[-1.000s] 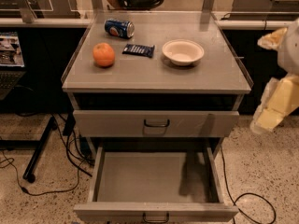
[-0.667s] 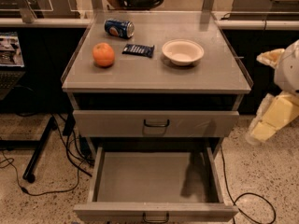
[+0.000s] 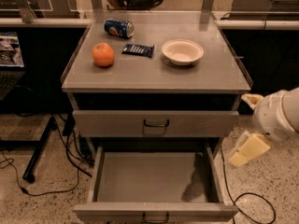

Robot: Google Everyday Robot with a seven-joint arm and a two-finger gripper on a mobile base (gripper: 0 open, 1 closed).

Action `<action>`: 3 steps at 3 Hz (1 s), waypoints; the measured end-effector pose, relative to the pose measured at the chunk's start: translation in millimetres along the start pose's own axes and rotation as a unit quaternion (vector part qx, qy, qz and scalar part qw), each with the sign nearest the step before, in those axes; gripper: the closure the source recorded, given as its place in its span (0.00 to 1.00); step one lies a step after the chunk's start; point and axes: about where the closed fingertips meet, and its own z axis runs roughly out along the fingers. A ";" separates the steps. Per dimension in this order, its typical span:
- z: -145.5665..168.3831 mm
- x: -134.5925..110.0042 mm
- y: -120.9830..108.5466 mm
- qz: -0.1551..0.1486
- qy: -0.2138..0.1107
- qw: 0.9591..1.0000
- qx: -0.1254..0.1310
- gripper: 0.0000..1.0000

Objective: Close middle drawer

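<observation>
Gripper (image 3: 245,152) has dropped lower and come in toward the cabinet's R side vs the earlier frames; it hangs off the R corner, apart from it. It's fully open; nothing seen in its hold. Middle drawer (image 3: 112,212) is pulled fully out, tray bare, handle (image 3: 155,217) at the frame's bottom edge. Upper drawer (image 3: 107,123) sits nearly shut. Risk, as I judge it: pushing from this side catches the drawer's R wall or corner, not the front, so it skews and jams.
</observation>
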 end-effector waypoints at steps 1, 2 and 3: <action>58.8 26.6 8.8 0.025 -0.008 1.000 -0.015 0.00; 110.4 47.9 12.0 0.044 -0.003 0.999 -0.021 0.00; 113.8 48.6 9.2 0.046 -0.005 0.999 -0.016 0.19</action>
